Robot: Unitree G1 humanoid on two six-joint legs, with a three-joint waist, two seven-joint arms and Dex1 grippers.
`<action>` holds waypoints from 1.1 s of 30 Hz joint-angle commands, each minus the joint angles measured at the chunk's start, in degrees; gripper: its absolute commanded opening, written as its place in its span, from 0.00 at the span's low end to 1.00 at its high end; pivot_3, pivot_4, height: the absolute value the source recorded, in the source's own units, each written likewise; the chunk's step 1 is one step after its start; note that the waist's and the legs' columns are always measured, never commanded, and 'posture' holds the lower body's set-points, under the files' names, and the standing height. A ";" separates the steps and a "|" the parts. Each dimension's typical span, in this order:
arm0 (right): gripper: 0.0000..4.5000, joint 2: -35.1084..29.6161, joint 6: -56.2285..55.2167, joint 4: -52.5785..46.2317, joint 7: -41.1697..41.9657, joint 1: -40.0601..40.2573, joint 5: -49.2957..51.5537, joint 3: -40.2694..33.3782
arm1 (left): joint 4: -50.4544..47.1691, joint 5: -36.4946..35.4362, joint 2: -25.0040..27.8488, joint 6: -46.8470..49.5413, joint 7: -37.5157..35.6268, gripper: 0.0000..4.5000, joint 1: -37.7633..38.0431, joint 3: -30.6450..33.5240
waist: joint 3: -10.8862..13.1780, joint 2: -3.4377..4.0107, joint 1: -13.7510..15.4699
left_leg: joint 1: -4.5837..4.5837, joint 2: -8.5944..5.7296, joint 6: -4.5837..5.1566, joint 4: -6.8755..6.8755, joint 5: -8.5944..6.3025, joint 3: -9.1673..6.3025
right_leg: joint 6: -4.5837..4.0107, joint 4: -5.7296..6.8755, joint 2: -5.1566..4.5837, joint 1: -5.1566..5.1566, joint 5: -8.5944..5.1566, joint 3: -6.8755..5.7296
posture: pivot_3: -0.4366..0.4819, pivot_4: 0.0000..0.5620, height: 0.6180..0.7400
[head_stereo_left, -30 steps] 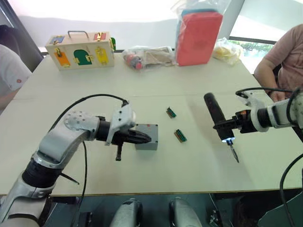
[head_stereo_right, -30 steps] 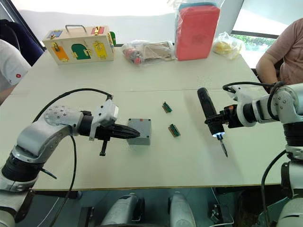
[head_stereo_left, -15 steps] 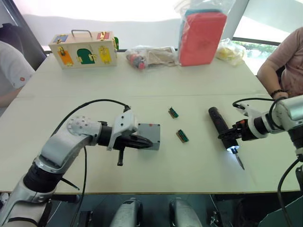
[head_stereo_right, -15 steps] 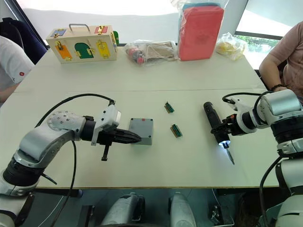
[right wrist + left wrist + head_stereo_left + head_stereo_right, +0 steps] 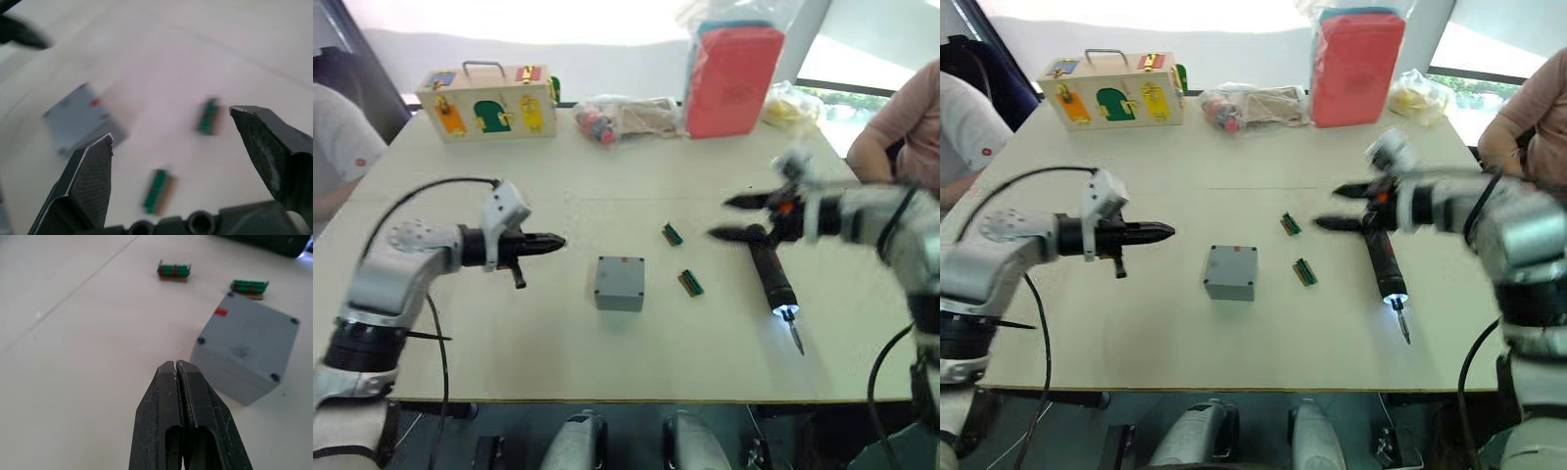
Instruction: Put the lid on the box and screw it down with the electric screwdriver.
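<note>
Since the earlier frames both arms had backed off: the left tool [image 5: 553,241], previously against the small square grey plastic box [image 5: 619,283], had withdrawn toward the left of the frame, and the right tool [image 5: 720,217] had let go of the slim dark pen-shaped electric screwdriver [image 5: 771,278] and lifted above it.

Left tool: fingers pressed together, holding nothing, pointing at the box from well apart. Right tool: jaws spread wide, empty, hovering over the rear end of the screwdriver, right of centre.

Screwdriver lay flat on the pale surface [image 5: 636,362], bit toward the near edge, tip light lit. Judged: set down because its work was finished or paused.

Box stood at centre frame, apart from both tools. The flat grey plastic lid [image 5: 257,338] sat on top of it, flush, dark screws visible in the corners seen in the left wrist view, small red mark [image 5: 221,311] on its far side. Contents hidden by the lid. Judged: closing looks complete or nearly so; screw tightness cannot be told.

Two small green connector blocks [image 5: 686,282] lay between box and screwdriver, loose. At the upper edge: a wooden box with coloured latches [image 5: 489,101], shut, contents unseen; a clear plastic bag of small items [image 5: 622,116]; a red flat pack in a transparent bag [image 5: 732,78]. A person's arm [image 5: 893,127] showed at upper right.
</note>
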 commanded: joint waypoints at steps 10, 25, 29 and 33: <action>0.93 9.85 -4.22 -8.62 -8.12 8.23 -8.76 11.25 | -5.10 4.36 -2.57 -1.52 0.45 0.00 3.84 -5.67 | 0.00 -0.05 0.48 | 0.01 -0.15 -0.11 -0.01 0.06 0.03 | 0.07 0.02 -0.20 -0.07 0.06 0.05 | 0.48 0.27 0.98; 0.93 10.26 -0.56 -13.98 -4.21 8.63 -7.94 13.64 | 7.66 10.79 -7.32 -9.06 -1.97 0.00 -4.17 -9.45 | -0.01 -0.09 0.31 | 0.02 -0.16 -0.28 0.02 0.17 0.03 | 0.07 0.03 -0.13 -0.04 0.06 -0.06 | 0.48 0.27 0.98; 0.93 7.05 -4.48 -10.24 -3.38 6.54 -10.82 11.46 | 6.16 10.14 -4.61 -8.08 -2.58 0.00 -2.48 -7.21 | -0.01 -0.09 0.10 | 0.02 -0.16 -0.28 0.02 0.17 0.03 | 0.07 0.04 -0.12 -0.04 0.06 -0.05 | 0.48 0.27 0.98; 0.93 6.39 -11.62 -2.71 -2.66 3.51 -16.12 12.86 | 0.86 8.68 -1.75 -5.65 -4.19 0.00 1.13 -6.75 | -0.02 -0.08 -0.04 | 0.05 -0.14 -0.28 0.01 0.17 0.04 | 0.07 0.05 -0.10 -0.05 0.06 -0.04 | 0.48 0.27 0.98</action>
